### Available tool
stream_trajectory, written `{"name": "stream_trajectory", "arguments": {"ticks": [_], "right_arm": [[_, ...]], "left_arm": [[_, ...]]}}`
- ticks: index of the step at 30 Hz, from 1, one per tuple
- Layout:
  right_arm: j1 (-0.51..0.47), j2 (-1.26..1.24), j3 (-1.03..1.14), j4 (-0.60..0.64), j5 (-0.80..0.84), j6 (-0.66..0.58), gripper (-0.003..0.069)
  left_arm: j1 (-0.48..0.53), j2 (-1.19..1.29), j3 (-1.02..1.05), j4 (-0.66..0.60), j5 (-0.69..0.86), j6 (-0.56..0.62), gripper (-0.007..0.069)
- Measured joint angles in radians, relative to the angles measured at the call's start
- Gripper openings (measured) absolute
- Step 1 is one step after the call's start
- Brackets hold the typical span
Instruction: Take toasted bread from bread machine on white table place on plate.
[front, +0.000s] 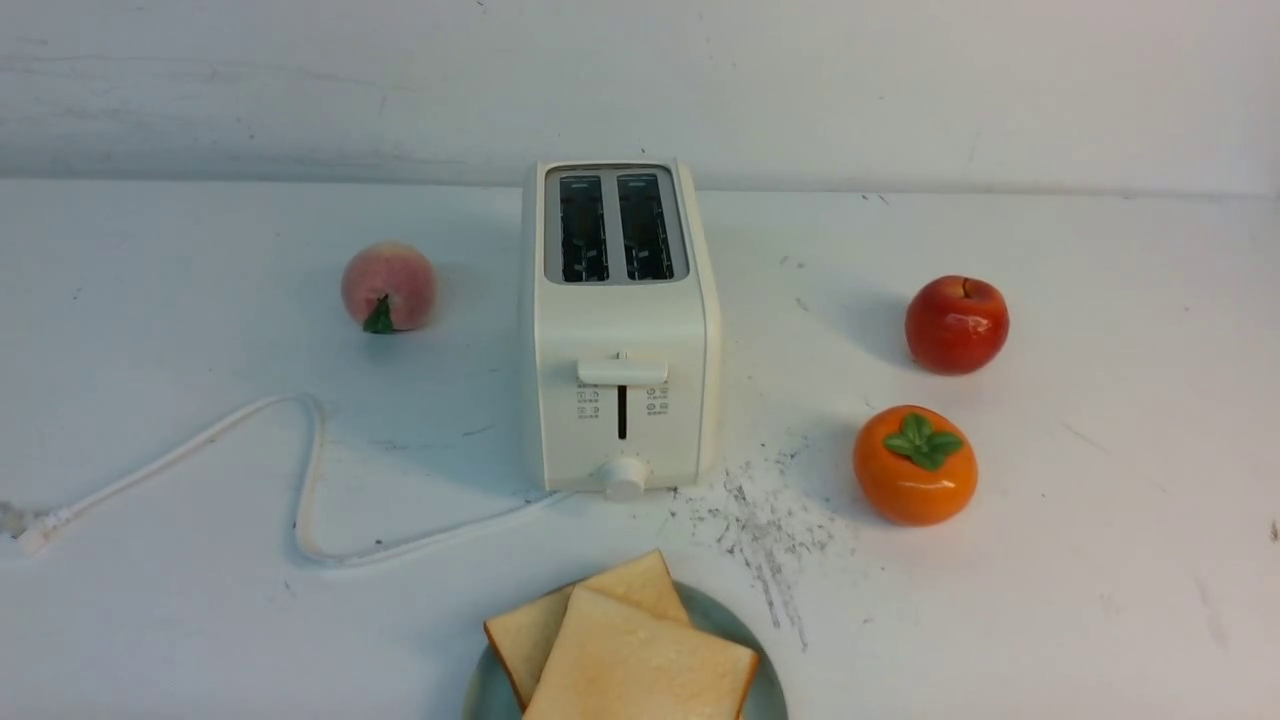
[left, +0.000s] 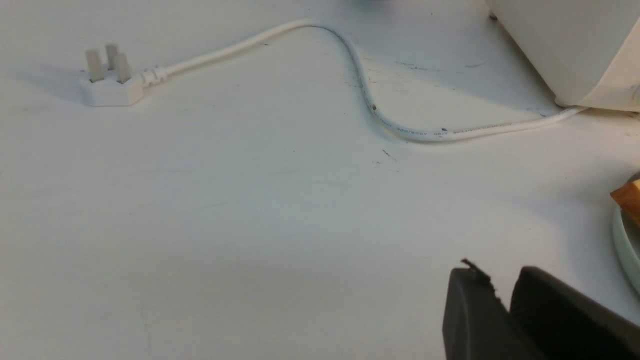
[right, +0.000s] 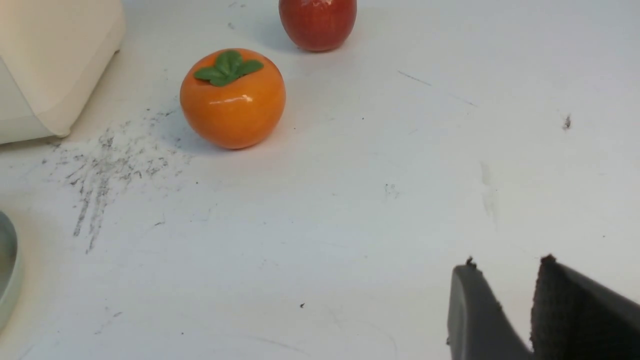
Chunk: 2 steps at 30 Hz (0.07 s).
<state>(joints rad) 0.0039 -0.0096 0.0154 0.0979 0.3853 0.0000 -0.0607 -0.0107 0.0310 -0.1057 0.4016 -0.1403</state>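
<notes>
1. The left gripper (left: 492, 280) hangs over bare counter (left: 250, 225) with its jaws a narrow gap apart and nothing between them. It sits just beside the plate's rim, well short of the cord (left: 360, 85) and its plug (left: 107, 82).
2. The right gripper (right: 505, 280) is likewise slightly parted and empty, above the counter near the grey scratch marks (right: 100, 165), with the persimmon (right: 232, 97) and the apple (right: 317, 22) farther out.
3. Neither arm shows in the front view, so both look clear of the work.
4. Both slices of toasted bread (front: 625, 645) lie overlapping on the plate (front: 480, 690), the nearer one on top. The plate is in front of the bread machine (front: 620, 330).
5. The bread machine's two slots look dark and empty, its lever (front: 622, 372) up.
6. Judgement: the placing seems done, and both grippers are holding still.
7. If they move again, keep each gripper lifting away from the plate rather than sweeping across it, so a finger does not catch the rim or nudge the top slice.
8. Keep the left arm off the cord, since a snag could drag the bread machine, and keep the right arm wide of the persimmon, which would roll. The peach (front: 388, 287) is well out of reach.
</notes>
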Motion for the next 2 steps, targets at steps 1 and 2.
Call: {"name": "stream_trajectory", "arguments": {"ticks": [1,2], "right_arm": [[0.000,0.000,0.000,0.000,0.000,0.000,0.0191],[0.000,0.000,0.000,0.000,0.000,0.000,0.0191]], "left_arm": [[0.000,0.000,0.000,0.000,0.000,0.000,0.0120],[0.000,0.000,0.000,0.000,0.000,0.000,0.0120]]}}
